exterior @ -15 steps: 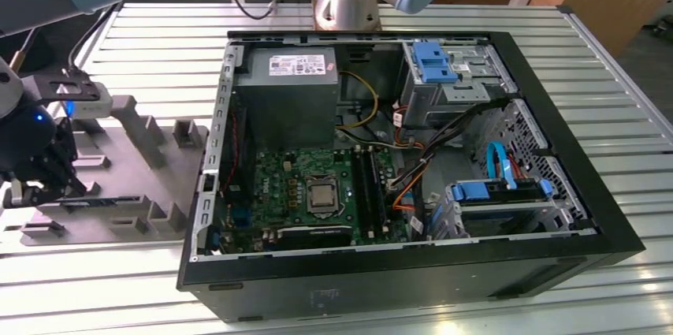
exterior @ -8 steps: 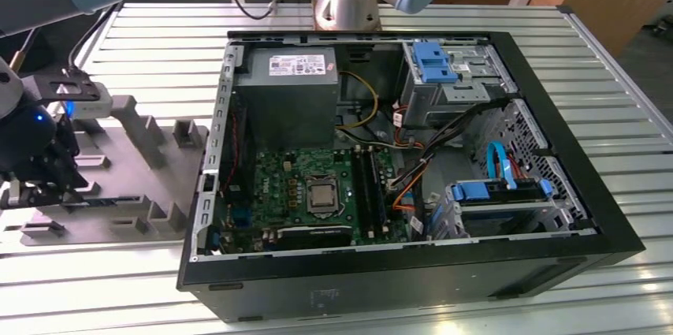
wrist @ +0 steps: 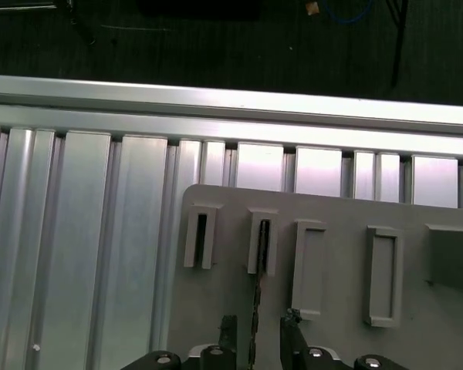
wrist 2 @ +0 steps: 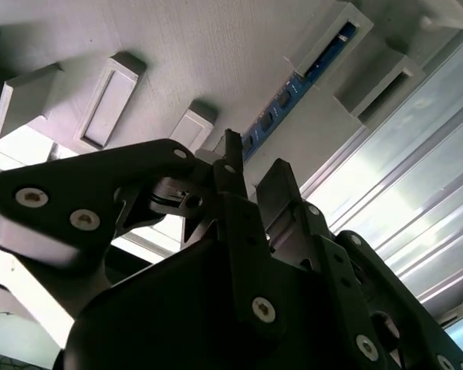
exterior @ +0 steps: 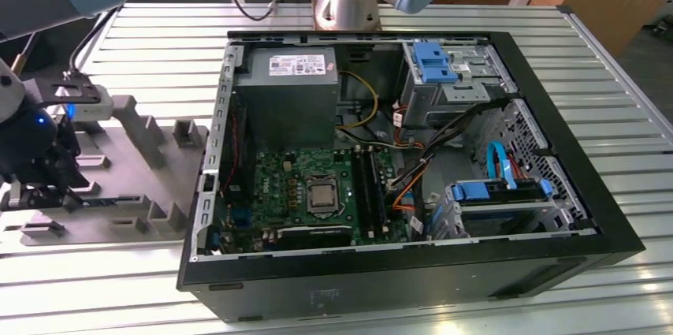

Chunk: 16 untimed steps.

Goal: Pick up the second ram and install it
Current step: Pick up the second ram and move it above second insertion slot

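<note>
Pincer [wrist: 258, 338] low over grey tray [wrist: 447, 216], jaws apart, straddling the second ram [wrist: 256, 308]. Ram stands on edge in its tray slot. My fingers [wrist: 228, 331] look clear of it both sides, though I can't be sure.

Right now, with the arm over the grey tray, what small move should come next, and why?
Probably close the end effector on the memory stick. In the first wrist view the stick stands on edge in the grey tray, and the open fingers sit either side of it with gaps, so it looks straddled but not gripped.
</note>
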Each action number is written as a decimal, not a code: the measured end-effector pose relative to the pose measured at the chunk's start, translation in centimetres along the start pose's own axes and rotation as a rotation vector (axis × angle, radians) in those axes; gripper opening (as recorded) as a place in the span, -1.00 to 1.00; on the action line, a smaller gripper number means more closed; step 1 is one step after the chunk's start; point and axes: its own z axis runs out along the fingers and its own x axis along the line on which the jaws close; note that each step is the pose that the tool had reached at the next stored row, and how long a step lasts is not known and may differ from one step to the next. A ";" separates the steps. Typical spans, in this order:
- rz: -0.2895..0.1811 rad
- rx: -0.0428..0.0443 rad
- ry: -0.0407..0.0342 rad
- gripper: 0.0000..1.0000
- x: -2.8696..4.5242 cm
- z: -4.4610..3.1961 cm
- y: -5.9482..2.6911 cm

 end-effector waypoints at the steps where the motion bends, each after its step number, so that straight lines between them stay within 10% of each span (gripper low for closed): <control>1: 0.000 0.0004 -0.0001 -0.29 0.00 0.16 0.08; 16: 0.000 0.0005 0.0001 -0.29 0.03 1.55 0.23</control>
